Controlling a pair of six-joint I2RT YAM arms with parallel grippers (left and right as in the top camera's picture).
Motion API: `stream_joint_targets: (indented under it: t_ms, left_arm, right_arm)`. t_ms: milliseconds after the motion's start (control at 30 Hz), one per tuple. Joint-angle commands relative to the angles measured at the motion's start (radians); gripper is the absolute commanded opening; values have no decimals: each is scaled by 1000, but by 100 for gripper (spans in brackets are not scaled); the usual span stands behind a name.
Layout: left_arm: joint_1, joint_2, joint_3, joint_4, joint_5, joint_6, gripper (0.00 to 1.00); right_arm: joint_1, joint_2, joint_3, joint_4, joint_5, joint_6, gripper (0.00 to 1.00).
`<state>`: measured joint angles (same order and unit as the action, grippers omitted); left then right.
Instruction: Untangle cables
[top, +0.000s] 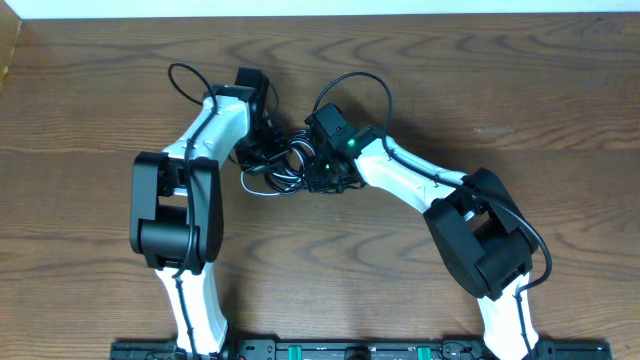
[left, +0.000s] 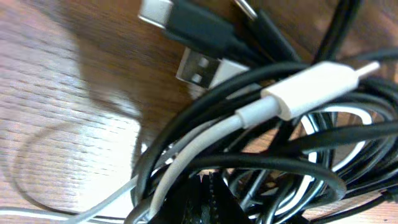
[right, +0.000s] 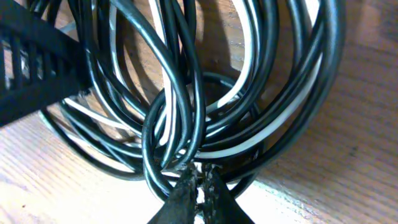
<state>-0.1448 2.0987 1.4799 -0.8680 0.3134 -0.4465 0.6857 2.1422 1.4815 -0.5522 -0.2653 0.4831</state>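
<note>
The cables (top: 285, 165) lie as one tangled bundle of thin black cords and a white one at the table's middle, between both arms. My left gripper (top: 266, 143) reaches in from the left. In its wrist view its jaws (left: 208, 182) are pressed together under the black loops (left: 249, 163), with no cord visible between them. The white plug (left: 311, 87), a silver USB plug (left: 199, 68) and a black plug (left: 186, 25) lie just beyond. My right gripper (top: 322, 178) (right: 198, 171) is nearly closed, with a black loop (right: 186, 93) pinched at its tips. White cord (right: 249, 146) runs through the coils.
The wooden table (top: 500, 90) stretches around the bundle on all sides. A black ribbed bar (right: 31, 68) crosses the upper left of the right wrist view, over the coils. The arms' own thick black cables (top: 185, 75) arc behind both wrists.
</note>
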Motion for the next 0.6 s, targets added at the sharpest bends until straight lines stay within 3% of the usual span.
stream_joint_targets:
  t_ms: [0,233,567]
  left_arm:
    - [39,13,7,-6,-32,-34,8]
    - [44,13,1,-5,-32,-46,8]
    - [43,13,1,-5,-32,-45,8]
  right_arm:
    - [11,7,-38,-24,-35,10,8]
    - [25,7,-37,-42,-53,-29,13]
    - [35,7,80,-89,-43,-148,14]
